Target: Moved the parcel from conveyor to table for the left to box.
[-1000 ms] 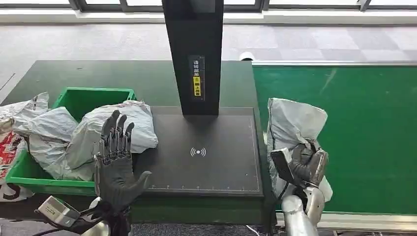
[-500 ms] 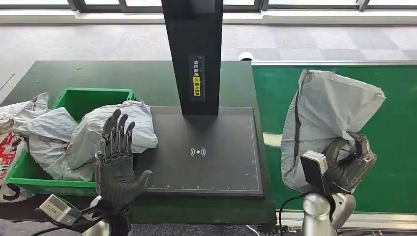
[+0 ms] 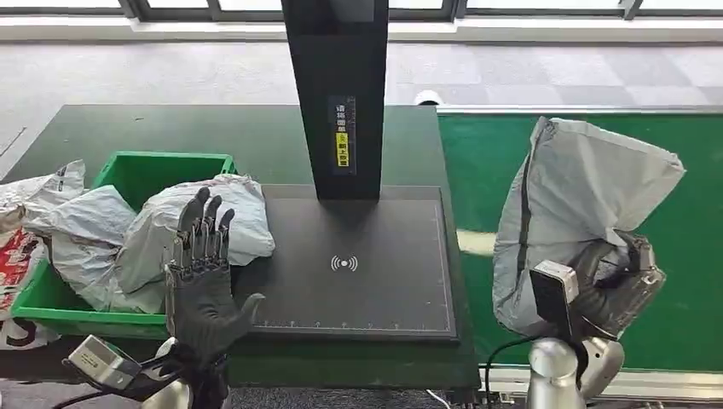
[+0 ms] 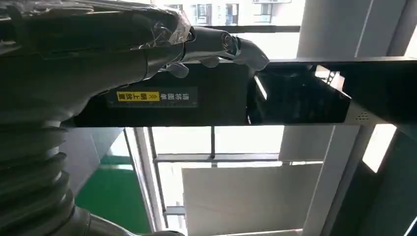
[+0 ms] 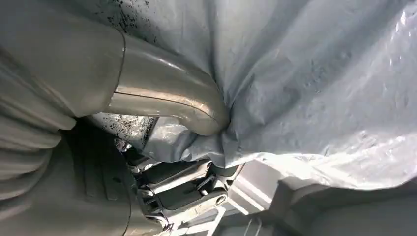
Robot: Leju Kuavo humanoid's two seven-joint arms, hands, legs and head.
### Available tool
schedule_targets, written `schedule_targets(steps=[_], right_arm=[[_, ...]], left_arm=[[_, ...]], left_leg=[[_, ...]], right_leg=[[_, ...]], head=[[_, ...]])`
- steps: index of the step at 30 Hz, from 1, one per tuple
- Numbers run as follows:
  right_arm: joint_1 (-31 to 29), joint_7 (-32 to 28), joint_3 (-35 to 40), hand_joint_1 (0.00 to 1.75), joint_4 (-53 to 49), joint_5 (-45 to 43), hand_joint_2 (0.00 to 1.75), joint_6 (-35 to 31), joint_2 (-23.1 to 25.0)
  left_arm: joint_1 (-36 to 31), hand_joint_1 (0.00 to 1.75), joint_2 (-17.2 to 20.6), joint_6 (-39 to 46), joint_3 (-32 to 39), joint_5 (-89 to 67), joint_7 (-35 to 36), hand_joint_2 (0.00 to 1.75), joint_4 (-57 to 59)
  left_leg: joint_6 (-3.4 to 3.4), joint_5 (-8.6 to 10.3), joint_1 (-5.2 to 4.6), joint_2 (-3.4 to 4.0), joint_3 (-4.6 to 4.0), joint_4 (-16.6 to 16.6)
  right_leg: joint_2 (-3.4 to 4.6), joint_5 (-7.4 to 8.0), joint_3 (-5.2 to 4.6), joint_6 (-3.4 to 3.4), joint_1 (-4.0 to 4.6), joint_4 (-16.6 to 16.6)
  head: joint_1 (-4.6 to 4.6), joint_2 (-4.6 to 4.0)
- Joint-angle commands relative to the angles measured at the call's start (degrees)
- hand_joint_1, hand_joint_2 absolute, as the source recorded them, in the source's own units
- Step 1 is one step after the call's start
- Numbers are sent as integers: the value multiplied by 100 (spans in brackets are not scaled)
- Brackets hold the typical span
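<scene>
Parcel (image 3: 580, 204) now slightly higher, gripped in right hand (image 3: 618, 285) over conveyor (image 3: 691, 256).

A dark green table (image 3: 213, 136) stands on grey carpet-tiled floor (image 3: 546, 77), with a row of daylit windows (image 3: 511, 7) along the far wall.

Held by the right hand (image 3: 615, 294) above the green conveyor belt (image 3: 691, 256), at right: grey plastic mailer parcel (image 3: 580, 204). Left of the belt, on the dark table (image 3: 170, 128): black scanner pad (image 3: 358, 264), with black upright post (image 3: 337, 94) at its rear. Further left: green plastic bin (image 3: 136, 175) holding grey mailer bags (image 3: 213, 221). Before the bin, raised: left hand (image 3: 203, 290).
</scene>
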Motion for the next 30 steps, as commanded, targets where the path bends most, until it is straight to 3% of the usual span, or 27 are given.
schedule_targets(steps=[1, 7, 8, 9, 10, 11, 12, 13, 14, 15, 16, 18, 20, 30], right_arm=[[11, -89, -60, 175, -386, -201, 175, 22, 77], [109, -379, 164, 175, -783, -617, 175, 22, 77], [486, 188, 884, 175, -1304, -339, 175, 73, 30], [243, -379, 1058, 175, -465, -555, 175, 22, 77], [-1234, 400, 4064, 175, 3135, -529, 175, 22, 77], [-1439, 632, 4181, 175, 3768, -525, 175, 22, 77], [-1453, 798, 4291, 175, 3719, -505, 175, 22, 77], [-1455, 869, 4350, 175, 3721, -510, 175, 22, 77], [-1450, 857, 4342, 175, 3745, -513, 175, 22, 77], [-1445, 911, 4385, 175, 3805, -451, 175, 22, 77], [-1443, 871, 4364, 175, 3862, -433, 175, 22, 77], [-1531, 770, 4295, 175, 4123, -395, 175, 22, 77], [-1573, 749, 4331, 175, 4255, -454, 175, 22, 77], [-1793, 1104, 4830, 175, 4448, -620, 175, 22, 1]], left_arm=[[-192, 0, 104, -34, 113, -10, 22, 175, 295], [-209, 0, 114, -50, 97, 3, 22, 175, 309], [-293, 0, 93, -70, 96, -29, 84, 175, 320], [-245, 0, 127, -97, 85, 28, 22, 175, 330], [-837, 0, 61, -443, -138, 11, 22, 175, 988], [-993, 0, 8, -380, -173, -2, 22, 175, 1159], [-1076, 0, -4, -336, -197, 5, 22, 175, 1254], [-1115, 0, 6, -302, -220, 26, 22, 175, 1291], [-1130, 0, 15, -292, -226, 37, 22, 175, 1303], [-1135, 0, 69, -242, -276, 111, 22, 175, 1290], [-1128, 0, 78, -252, -270, 126, 22, 175, 1277], [-1096, 0, 100, -285, -258, 131, 22, 175, 1250], [-1084, 0, 104, -269, -236, 135, 22, 175, 1239], [-1051, 0, 142, -232, -244, 155, 22, 175, 1201]], left_leg=[[2, 6, -3, 5, 12, -21], [1, 6, -5, -3, 6, -13], [1, 5, -4, -1, 5, -12], [0, 2, -4, -2, -1, -4], [0, 3, -4, -2, 1, -7], [-6, -6, 11, 151, 30, -10], [-7, -2, 10, 174, 36, -20], [-5, -7, 15, 181, -26, -33], [-7, -5, 22, 127, -42, -25], [-13, 3, 23, 135, -31, -31], [-18, 11, 10, 105, -45, -19], [-6, 28, 11, 35, 12, -25], [-31, 56, 1, -1, -14, -22], [-30, 55, 5, -3, -33, -18]], right_leg=[[0, 6, 8, -7, 0, -17], [-7, 2, 2, -6, -3, -8], [-4, 2, 1, -6, -3, -7], [-5, -2, -4, -5, -3, 2], [-5, -1, -2, -6, -2, -1], [149, 44, -21, -10, 12, -13], [171, 54, -21, -12, 11, -19], [176, 52, 5, -11, 9, -10], [120, 34, 4, -11, 13, -4], [121, 43, -2, -20, 15, -8], [92, 39, -24, -36, 5, 11], [25, 15, -12, -23, 12, -9], [-2, 36, -29, -23, 20, -5], [0, 38, -41, -22, 19, 3]], head=[[0, 0], [0, 0], [0, 0], [0, 0], [0, 0], [0, 0], [4, 0], [0, 0], [0, 0], [2, 0], [-2, 0], [-15, 0], [-13, 0], [-13, 0]])
